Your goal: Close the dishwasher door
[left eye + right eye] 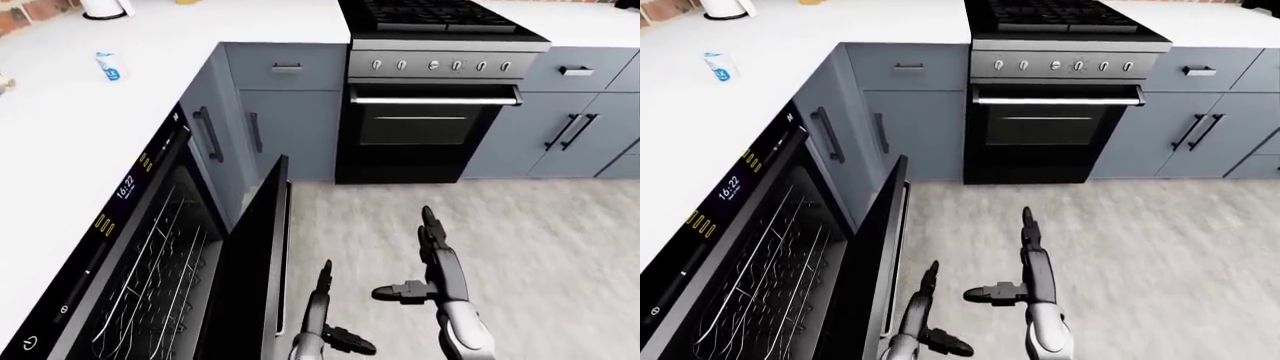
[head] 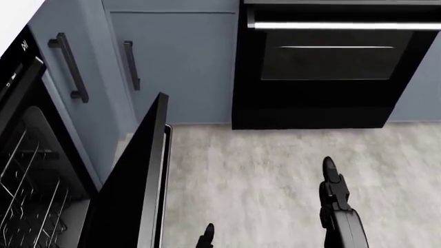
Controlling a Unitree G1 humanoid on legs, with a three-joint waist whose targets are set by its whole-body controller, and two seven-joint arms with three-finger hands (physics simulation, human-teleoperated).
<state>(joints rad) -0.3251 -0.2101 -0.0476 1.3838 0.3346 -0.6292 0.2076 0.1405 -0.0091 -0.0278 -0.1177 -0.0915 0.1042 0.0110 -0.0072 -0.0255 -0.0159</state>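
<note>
Kitchen units in grey-blue (image 1: 290,127) line the top of the left-eye view under a white countertop (image 1: 90,127), with a black and steel oven (image 1: 430,112) set among them. Black dishwasher door (image 1: 255,277) stands partly raised at lower left, beside the open tub with its wire racks (image 1: 150,277). Right hand (image 1: 432,259), dark and three-fingered, hangs over the pale floor (image 1: 540,247) with fingers spread, holding nothing. Left hand (image 1: 322,322) is likewise spread, just beside the door's edge. A small white container stands on the countertop.
</note>
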